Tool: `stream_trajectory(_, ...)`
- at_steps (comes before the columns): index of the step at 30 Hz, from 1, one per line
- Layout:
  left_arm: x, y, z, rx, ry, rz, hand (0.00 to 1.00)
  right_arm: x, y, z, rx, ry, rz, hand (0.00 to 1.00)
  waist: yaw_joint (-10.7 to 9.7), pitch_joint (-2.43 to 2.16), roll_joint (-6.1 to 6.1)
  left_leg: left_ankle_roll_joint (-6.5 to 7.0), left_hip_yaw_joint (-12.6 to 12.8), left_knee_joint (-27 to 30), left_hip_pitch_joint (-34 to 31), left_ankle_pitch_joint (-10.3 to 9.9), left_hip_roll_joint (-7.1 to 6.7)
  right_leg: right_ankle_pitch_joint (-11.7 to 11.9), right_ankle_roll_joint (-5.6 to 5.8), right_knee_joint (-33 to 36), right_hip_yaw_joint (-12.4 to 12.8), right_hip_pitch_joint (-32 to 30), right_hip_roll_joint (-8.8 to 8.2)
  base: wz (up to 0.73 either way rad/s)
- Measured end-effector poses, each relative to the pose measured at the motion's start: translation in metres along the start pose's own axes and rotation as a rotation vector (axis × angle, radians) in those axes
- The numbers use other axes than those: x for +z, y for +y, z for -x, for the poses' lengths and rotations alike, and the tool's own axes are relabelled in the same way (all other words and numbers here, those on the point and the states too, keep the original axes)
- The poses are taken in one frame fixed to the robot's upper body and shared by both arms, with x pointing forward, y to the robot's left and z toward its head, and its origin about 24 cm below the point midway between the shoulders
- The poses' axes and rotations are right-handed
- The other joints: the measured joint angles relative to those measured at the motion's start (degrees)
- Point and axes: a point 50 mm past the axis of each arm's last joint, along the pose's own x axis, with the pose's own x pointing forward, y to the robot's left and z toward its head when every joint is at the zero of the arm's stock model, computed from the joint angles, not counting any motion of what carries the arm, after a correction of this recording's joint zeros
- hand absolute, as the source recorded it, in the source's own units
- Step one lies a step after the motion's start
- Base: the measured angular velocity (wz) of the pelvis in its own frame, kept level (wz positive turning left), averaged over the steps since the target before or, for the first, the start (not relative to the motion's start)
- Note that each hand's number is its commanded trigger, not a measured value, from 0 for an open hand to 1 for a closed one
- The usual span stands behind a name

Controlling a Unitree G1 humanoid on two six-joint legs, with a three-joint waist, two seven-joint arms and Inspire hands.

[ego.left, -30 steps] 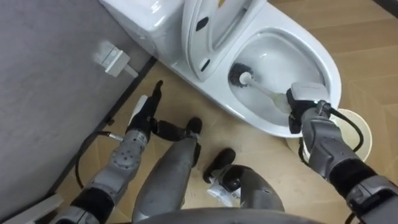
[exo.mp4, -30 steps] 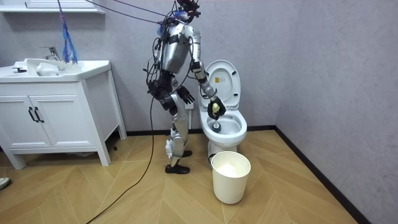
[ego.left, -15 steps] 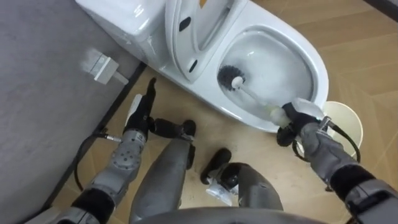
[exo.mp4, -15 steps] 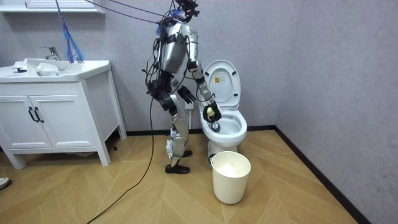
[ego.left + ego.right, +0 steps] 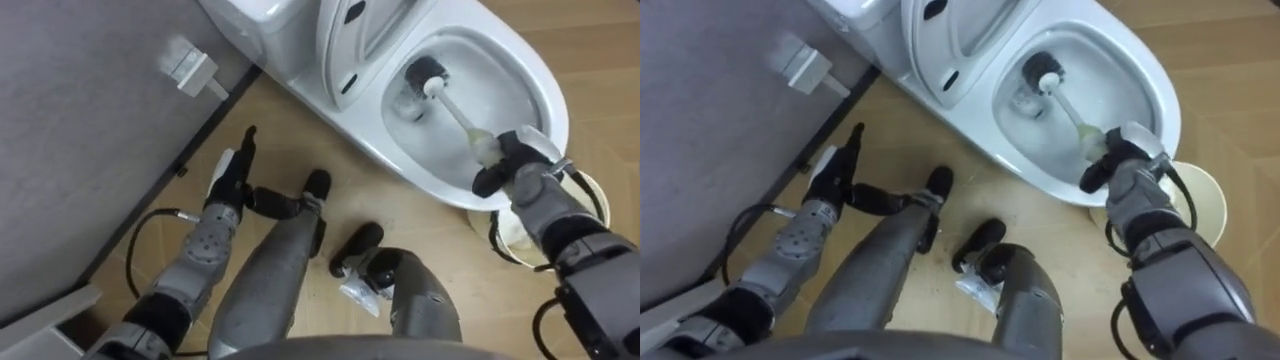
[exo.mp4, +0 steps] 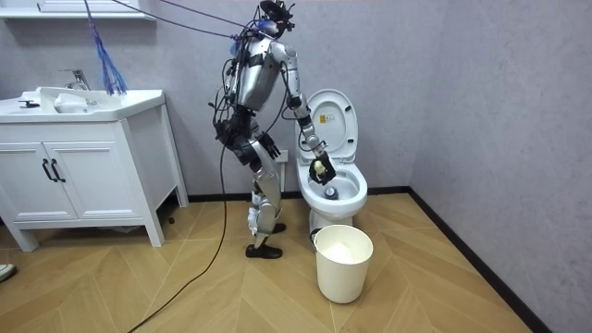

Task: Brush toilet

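Scrubbing looks midway: the right hand (image 5: 508, 166), curled round the white-handled, black-bristled toilet brush (image 5: 452, 107), holds its head down in the white ceramic toilet bowl (image 5: 549, 100); the left hand (image 5: 236, 180) hangs straight-fingered.

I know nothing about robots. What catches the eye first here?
A humanoid robot stands at a white toilet, its right hand curled round a toilet brush whose dark head sits inside it. Its left hand hangs open near the grey wall, and a white bucket stands by the toilet.
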Motion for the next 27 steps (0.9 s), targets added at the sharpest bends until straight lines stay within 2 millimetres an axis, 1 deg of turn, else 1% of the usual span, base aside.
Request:
stream_trajectory(1, 0.001, -0.004, 0.0, -0.013, -0.002, 0.001, 0.0, 0.003, 0.002, 0.001, 0.007, 0.003, 0.076, 1.0, 0.46, -0.07, 0.46, -0.01, 0.23, -0.03, 0.04, 0.0, 0.23, 0.12, 0.0, -0.46, 0.05, 0.03, 0.25, -0.13)
stream_trajectory(2, 0.0, -0.007, 0.001, -0.022, 0.001, -0.002, 0.0, 0.007, 0.003, 0.002, 0.007, 0.0, 0.11, 1.0, 0.86, -0.14, 0.83, -0.02, 0.63, -0.13, 0.22, -0.01, 0.6, 0.44, -0.06, -1.09, 0.33, 0.1, 0.62, -0.16)
stream_trajectory(4, -0.004, -0.009, 0.003, -0.026, 0.01, 0.001, 0.0, 0.014, 0.003, 0.004, 0.001, -0.004, 0.132, 1.0, 0.99, -0.34, 1.6, -0.3, 0.65, -0.27, 0.52, -0.23, 1.07, 0.89, -0.19, -2.19, 0.64, 0.64, 1.43, -0.17)
stream_trajectory(5, -0.004, -0.01, 0.004, -0.028, 0.012, 0.0, 0.0, 0.015, 0.004, 0.005, -0.001, -0.007, 0.134, 1.0, 0.98, -0.36, 1.86, -0.4, 0.65, -0.3, 0.58, -0.37, 1.3, 1.02, -0.27, -2.59, 0.62, 0.93, 1.73, -0.13)
stream_trajectory(6, -0.003, -0.011, 0.004, -0.029, 0.006, 0.001, 0.0, 0.017, 0.005, 0.008, 0.0, -0.009, 0.142, 1.0, 1.09, -0.4, 2.18, -0.63, 0.68, 0.1, 0.62, -0.61, 1.71, 1.23, -0.48, -3.15, 0.62, 1.23, 2.29, -0.07)
stream_trajectory(7, 0.0, -0.011, 0.004, -0.027, -0.007, 0.006, 0.0, 0.018, 0.007, 0.009, -0.003, -0.012, 0.152, 1.0, 1.1, -0.53, 2.45, -0.8, 0.84, 0.11, 0.61, -0.71, 1.96, 1.35, -0.67, -3.45, 0.68, 1.31, 2.63, -0.07)
stream_trajectory(9, 0.0, -0.013, 0.005, -0.024, -0.011, 0.016, 0.0, 0.02, 0.01, 0.011, -0.003, -0.011, 0.165, 1.0, 1.12, -0.75, 2.78, -1.1, 1.29, 0.13, 0.86, -0.91, 2.45, 1.47, -0.86, -3.74, 1.12, 1.51, 3.06, -0.11)
stream_trajectory(11, 0.003, -0.014, 0.005, -0.019, -0.022, 0.026, 0.0, 0.021, 0.013, 0.012, 0.003, -0.009, 0.169, 1.0, 1.16, -1.35, 3.34, -1.41, 1.52, 0.11, 1.18, -1.12, 2.77, 1.62, -1.16, -4.08, 1.51, 1.72, 3.46, -0.15)
stream_trajectory(12, 0.006, -0.013, 0.005, -0.012, -0.036, 0.034, 0.0, 0.019, 0.014, 0.012, 0.01, 0.0, 0.163, 1.0, 1.28, -1.85, 3.61, -1.5, 1.85, -0.03, 1.37, -1.16, 3.05, 1.73, -1.36, -4.4, 1.74, 1.79, 3.7, -0.09)
stream_trajectory(13, 0.007, -0.013, 0.004, -0.005, -0.038, 0.033, 0.0, 0.013, 0.017, 0.011, 0.021, 0.021, 0.166, 1.0, 1.2, -2.34, 4.13, -1.53, 2.07, -0.04, 1.69, -1.16, 3.23, 1.75, -1.4, -4.43, 1.76, 2.14, 3.79, -0.09)
stream_trajectory(14, 0.008, -0.011, 0.003, 0.01, -0.038, 0.051, 0.0, 0.007, 0.02, 0.011, 0.033, 0.028, 0.162, 1.0, 1.32, -2.44, 4.24, -1.55, 2.52, -0.12, 2.33, -1.12, 3.28, 1.73, -1.43, -4.34, 2.01, 2.65, 3.79, -0.04)
stream_trajectory(15, 0.008, -0.01, 0.003, 0.019, -0.037, 0.057, 0.0, 0.003, 0.021, 0.01, 0.039, 0.028, 0.143, 1.0, 1.28, -2.45, 4.22, -1.55, 2.74, -0.15, 2.64, -1.1, 3.18, 1.71, -1.46, -4.3, 2.08, 2.94, 3.78, 0.0)
stream_trajectory(16, 0.008, -0.007, 0.003, 0.03, -0.039, 0.059, 0.0, -0.009, 0.021, 0.008, 0.053, 0.046, 0.077, 1.0, 1.25, -2.54, 3.81, -1.61, 2.71, -0.86, 3.34, -0.67, 2.67, 1.45, -1.54, -4.1, 2.12, 3.22, 3.38, 0.15)
stream_trajectory(17, 0.01, -0.005, 0.003, 0.039, -0.044, 0.057, 0.0, -0.022, 0.022, 0.008, 0.071, 0.075, -0.017, 1.0, 1.01, -2.45, 3.41, -1.53, 2.72, -1.79, 3.92, 0.09, 2.4, 1.18, -1.46, -3.68, 1.78, 3.4, 2.73, 0.23)
stream_trajectory(18, 0.01, -0.004, 0.003, 0.043, -0.045, 0.054, 0.0, -0.027, 0.022, 0.007, 0.078, 0.09, -0.072, 1.0, 0.94, -2.32, 3.15, -1.4, 2.82, -2.27, 4.16, 0.23, 2.42, 1.07, -1.48, -3.46, 1.64, 3.41, 2.52, 0.21)
stream_trajectory(19, 0.013, 0.002, 0.003, 0.055, -0.059, 0.046, 0.0, -0.033, 0.019, 0.007, 0.076, 0.115, -0.217, 1.0, 0.9, -1.8, 2.28, -1.4, 3.15, -2.63, 4.37, 0.53, 2.21, 0.62, -1.63, -2.52, 1.63, 3.08, 1.83, 0.11)
stream_trajectory(20, 0.014, 0.005, 0.003, 0.063, -0.065, 0.041, 0.0, -0.035, 0.017, 0.006, 0.067, 0.128, -0.306, 1.0, 0.71, -1.5, 1.77, -1.37, 3.25, -2.64, 4.29, 0.65, 2.11, 0.38, -1.64, -2.15, 1.53, 2.91, 1.58, 0.19)
stream_trajectory(21, 0.013, 0.011, 0.004, 0.08, -0.067, 0.04, 0.0, -0.038, 0.008, 0.003, 0.037, 0.158, -0.49, 1.0, -0.38, -1.13, 1.17, -1.22, 3.31, -2.64, 3.97, 1.09, 1.81, -0.04, -1.61, -1.6, 0.52, 2.8, 1.0, 0.35)
stream_trajectory(22, 0.013, 0.016, 0.004, 0.1, -0.067, 0.041, 0.0, -0.043, 0.0, 0.002, 0.013, 0.185, -0.588, 1.0, -1.56, -1.01, 0.8, -0.89, 3.28, -2.6, 3.69, 1.4, 1.61, -0.15, -1.5, -1.38, -0.23, 2.8, 0.74, 0.37)
stream_trajectory(23, 0.013, 0.018, 0.004, 0.11, -0.068, 0.044, 0.0, -0.044, -0.002, 0.001, 0.009, 0.195, -0.608, 1.0, -1.86, -0.91, 0.41, -0.85, 3.24, -2.55, 3.51, 1.43, 1.61, -0.17, -1.52, -1.33, -0.52, 2.79, 0.69, 0.32)
stream_trajectory(24, 0.014, 0.022, 0.003, 0.128, -0.07, 0.05, 0.0, -0.047, -0.004, 0.001, 0.003, 0.211, -0.63, 1.0, -2.19, -0.45, -0.44, -0.52, 3.41, -2.5, 3.35, 1.64, 1.42, -0.37, -1.39, -0.78, -0.96, 2.76, 0.24, 0.23)
stream_trajectory(25, 0.015, 0.023, 0.003, 0.138, -0.07, 0.056, 0.0, -0.049, -0.003, 0.001, 0.002, 0.221, -0.633, 1.0, -2.46, -0.27, -0.76, -0.17, 3.61, -2.36, 3.06, 1.86, 1.25, -0.56, -1.12, -0.3, -1.04, 2.59, -0.09, 0.24)
stream_trajectory(27, 0.014, 0.022, 0.003, 0.136, -0.066, 0.06, 0.0, -0.048, -0.002, 0.001, 0.004, 0.215, -0.632, 1.0, -3.0, -0.28, -0.78, 0.28, 3.62, -2.3, 2.65, 2.14, 0.8, -0.64, -0.68, 0.33, -1.11, 2.08, -0.71, 0.12)
